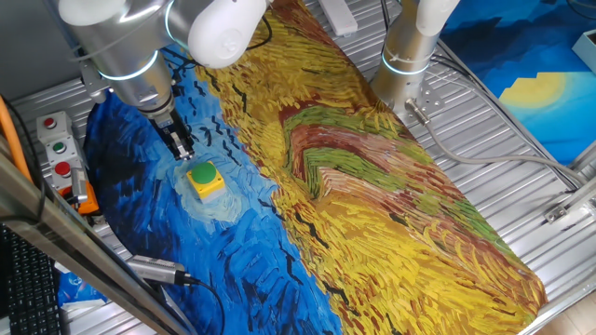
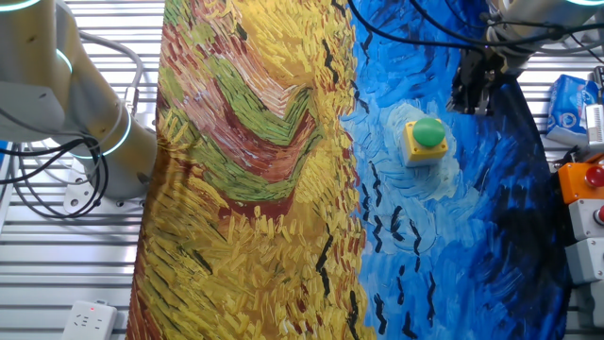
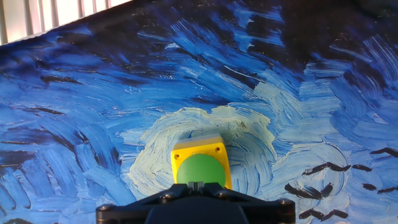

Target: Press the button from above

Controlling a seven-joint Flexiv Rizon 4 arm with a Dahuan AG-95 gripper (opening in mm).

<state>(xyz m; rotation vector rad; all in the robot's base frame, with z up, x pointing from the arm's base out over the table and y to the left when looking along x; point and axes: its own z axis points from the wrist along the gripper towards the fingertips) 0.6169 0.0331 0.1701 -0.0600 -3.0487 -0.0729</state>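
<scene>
The button is a round green cap (image 1: pixel 201 173) on a yellow square box (image 1: pixel 210 186), standing on the blue part of a painted cloth. It also shows in the other fixed view (image 2: pixel 429 132) and in the hand view (image 3: pixel 200 169). My gripper (image 1: pixel 182 147) hangs in the air beside the button, a little above it and towards the table's edge; it shows in the other fixed view (image 2: pixel 469 99) too. In the hand view the two fingertips (image 3: pixel 198 185) touch each other, shut on nothing, and overlap the near edge of the green cap.
A grey control box (image 1: pixel 56 144) with small red and green buttons stands at the table edge, also in the other fixed view (image 2: pixel 587 203). A second arm's base (image 1: pixel 408 56) stands across the cloth. A metal camera with a cable (image 1: pixel 158 271) is mounted on the frame near the front.
</scene>
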